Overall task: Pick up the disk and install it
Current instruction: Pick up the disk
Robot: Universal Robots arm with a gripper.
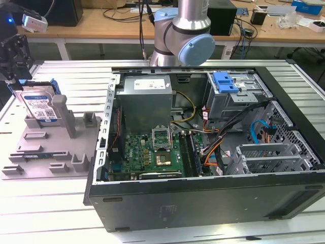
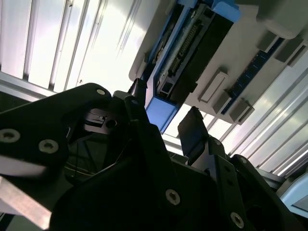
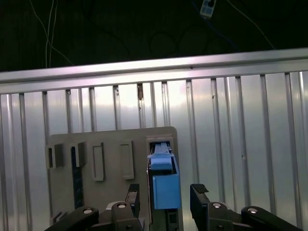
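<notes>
The disk stands on edge in a slot of the grey holder plate at the exterior view's left, its white-and-blue label facing out and its blue carrier around it. My gripper hangs just above its top edge. In both wrist views the gripper is open, and its two black fingers straddle the disk's blue carrier end. A small gap shows on each side, so the fingers are not touching it.
The open computer case lies to the exterior view's right of the holder. It holds a grey power-supply box, a motherboard, and a drive cage with a blue carrier. The ribbed metal table runs underneath.
</notes>
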